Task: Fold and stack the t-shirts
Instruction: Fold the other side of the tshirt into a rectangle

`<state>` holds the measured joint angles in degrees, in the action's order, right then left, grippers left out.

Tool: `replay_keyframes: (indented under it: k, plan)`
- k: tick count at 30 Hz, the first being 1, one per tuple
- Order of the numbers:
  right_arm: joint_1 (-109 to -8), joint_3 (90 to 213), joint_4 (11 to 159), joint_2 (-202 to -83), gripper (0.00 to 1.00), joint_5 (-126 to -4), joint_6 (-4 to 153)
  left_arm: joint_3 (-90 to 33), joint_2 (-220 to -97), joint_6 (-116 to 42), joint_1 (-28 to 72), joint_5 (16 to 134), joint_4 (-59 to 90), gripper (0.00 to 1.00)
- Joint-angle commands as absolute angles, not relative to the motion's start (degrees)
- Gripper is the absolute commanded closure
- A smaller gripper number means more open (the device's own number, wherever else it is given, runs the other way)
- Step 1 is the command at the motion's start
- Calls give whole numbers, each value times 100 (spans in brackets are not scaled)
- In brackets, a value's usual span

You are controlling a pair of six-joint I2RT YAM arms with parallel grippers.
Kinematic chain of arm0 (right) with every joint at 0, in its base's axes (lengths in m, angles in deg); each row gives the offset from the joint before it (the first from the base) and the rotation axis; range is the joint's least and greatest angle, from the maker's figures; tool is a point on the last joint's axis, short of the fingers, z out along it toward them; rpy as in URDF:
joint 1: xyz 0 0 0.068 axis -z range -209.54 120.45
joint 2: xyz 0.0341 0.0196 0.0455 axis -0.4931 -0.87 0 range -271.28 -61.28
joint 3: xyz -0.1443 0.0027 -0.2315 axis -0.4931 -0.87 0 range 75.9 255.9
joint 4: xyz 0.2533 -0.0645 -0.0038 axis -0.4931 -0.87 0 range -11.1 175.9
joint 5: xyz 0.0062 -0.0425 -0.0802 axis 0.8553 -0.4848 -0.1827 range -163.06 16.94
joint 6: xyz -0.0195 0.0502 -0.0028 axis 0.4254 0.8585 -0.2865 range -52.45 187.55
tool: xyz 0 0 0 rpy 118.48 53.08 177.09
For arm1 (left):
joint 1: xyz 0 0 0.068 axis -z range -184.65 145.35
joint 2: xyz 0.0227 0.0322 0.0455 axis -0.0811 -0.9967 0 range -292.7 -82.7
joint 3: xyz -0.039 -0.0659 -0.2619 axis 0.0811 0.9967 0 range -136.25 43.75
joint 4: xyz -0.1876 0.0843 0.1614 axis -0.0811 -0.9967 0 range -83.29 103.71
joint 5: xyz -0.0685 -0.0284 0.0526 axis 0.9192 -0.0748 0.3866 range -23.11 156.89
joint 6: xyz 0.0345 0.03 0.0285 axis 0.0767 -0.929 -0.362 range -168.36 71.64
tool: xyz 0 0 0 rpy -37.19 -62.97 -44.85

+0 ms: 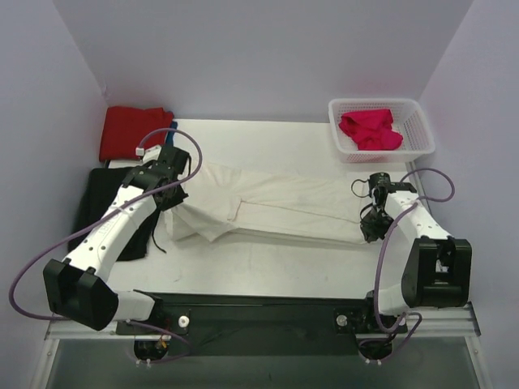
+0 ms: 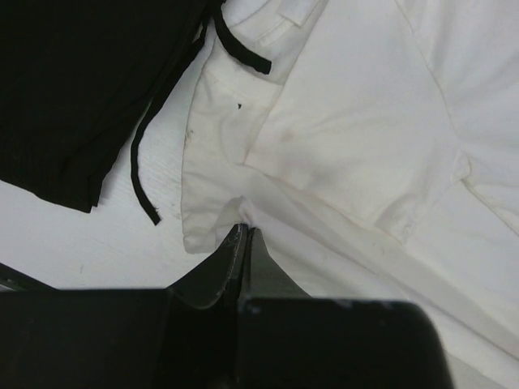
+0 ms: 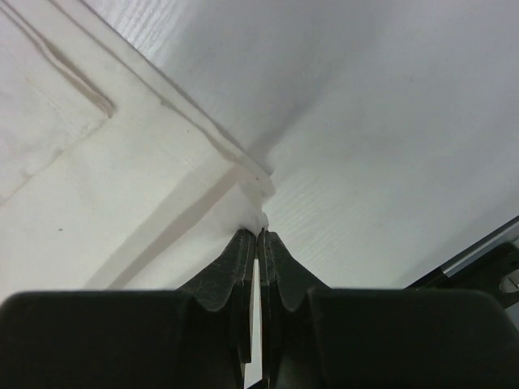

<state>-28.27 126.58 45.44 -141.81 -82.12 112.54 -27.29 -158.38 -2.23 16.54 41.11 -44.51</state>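
While the cream shirt (image 1: 276, 207) lies spread across the middle of the worktop (image 1: 268, 267), the left tool (image 2: 245, 233) is pinched shut on its left-hand edge and the right tool (image 3: 258, 237) is clamped on its right-hand corner.

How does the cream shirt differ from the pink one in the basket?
The cream shirt lies stretched out, partly folded, on the table; the pink shirt sits crumpled in the white basket. The left gripper and right gripper each pinch an end of the cream shirt; nothing touches the pink shirt. Both are plain cloth.
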Motion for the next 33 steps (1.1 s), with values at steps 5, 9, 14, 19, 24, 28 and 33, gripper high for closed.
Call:
replay_keyframes:
  k: [5, 9, 14, 19, 24, 28, 33]
  plan:
    - [-2673, 13311, 4609, -14978, 100, -8457, 11123, -3517, -16601, -687, 1407, 3903, -3745, 100]
    - [-2673, 13680, 4670, -15365, 100, -8413, 11079, -3833, -17014, -714, 1381, 3867, -3709, 100]
    - [-2673, 14154, 4697, -15865, 100, -8387, 11079, -4001, -17375, -828, 1267, 3850, -3569, 100]
    - [-2664, 14401, 4740, -16261, 100, -8387, 11140, -4194, -17822, -925, 1126, 3920, -3463, 100]
    - [-2664, 14717, 4750, -16534, 100, -8361, 11132, -4624, -18463, -1021, 1056, 4034, -3349, 100]
    - [-2664, 15007, 4750, -16605, 85, -8361, 11123, -4949, -18930, -1057, 1047, 4069, -3314, 100]
    - [-2664, 15438, 4741, -16534, 63, -8466, 11079, -5353, -19518, -1118, 1003, 4131, -3199, 100]
